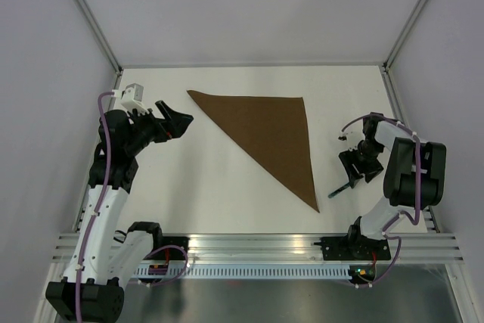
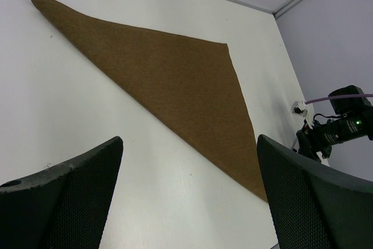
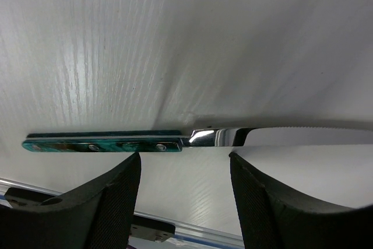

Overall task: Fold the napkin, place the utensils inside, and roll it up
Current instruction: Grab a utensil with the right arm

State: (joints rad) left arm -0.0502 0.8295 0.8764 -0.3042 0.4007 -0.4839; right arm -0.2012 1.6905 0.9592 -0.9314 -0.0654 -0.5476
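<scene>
The napkin [image 1: 268, 138] is a plain, matte dark brown with no print, and it reads slightly more ochre in the left wrist view. The table [image 1: 204, 179] under it is white with faint grey streaks like fine grain. Right of the napkin, the knife [image 3: 201, 138] has a teal-green handle, mottled with brownish patches and dotted with silver rivets, and a mirror-silver blade. The left gripper [image 1: 175, 120] and right gripper [image 1: 354, 168] are black, their fingers [image 3: 111, 202] covered in fine mesh. Purple cables [image 1: 104, 126] flank the napkin. The walls [image 1: 227, 5] beyond it are pale lavender-grey.
</scene>
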